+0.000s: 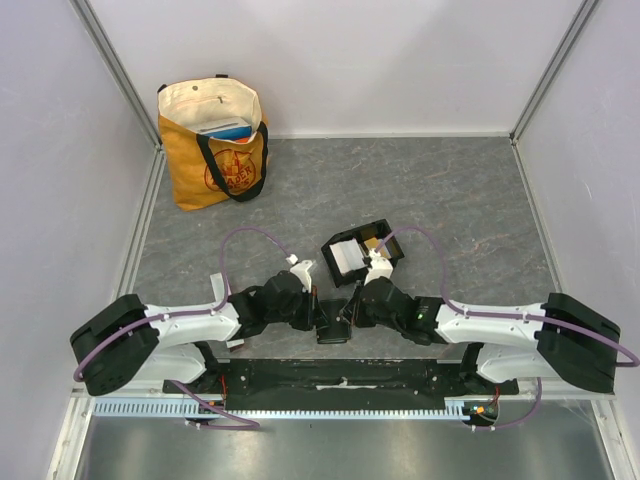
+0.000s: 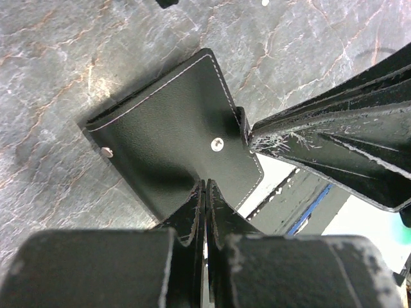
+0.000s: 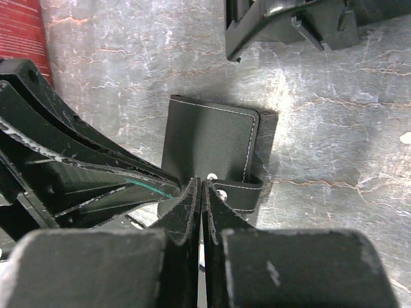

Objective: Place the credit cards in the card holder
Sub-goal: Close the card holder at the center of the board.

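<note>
Left gripper [image 2: 205, 187] and right gripper [image 3: 201, 187] clench wallet [image 2: 168, 146]; card holder [image 1: 329, 247] holds pale card [image 1: 346, 259].

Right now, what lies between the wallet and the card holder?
Only bare table between the wallet and the card holder; the right wrist view shows it.

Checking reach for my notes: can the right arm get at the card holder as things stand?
Probably, once freed: the card holder lies just beyond the right gripper with bare table between, but that gripper is shut on the wallet.

Orange tote [image 1: 213, 150] stands far-left — wallet [image 2: 173, 147] (black) lies nearer.
</note>
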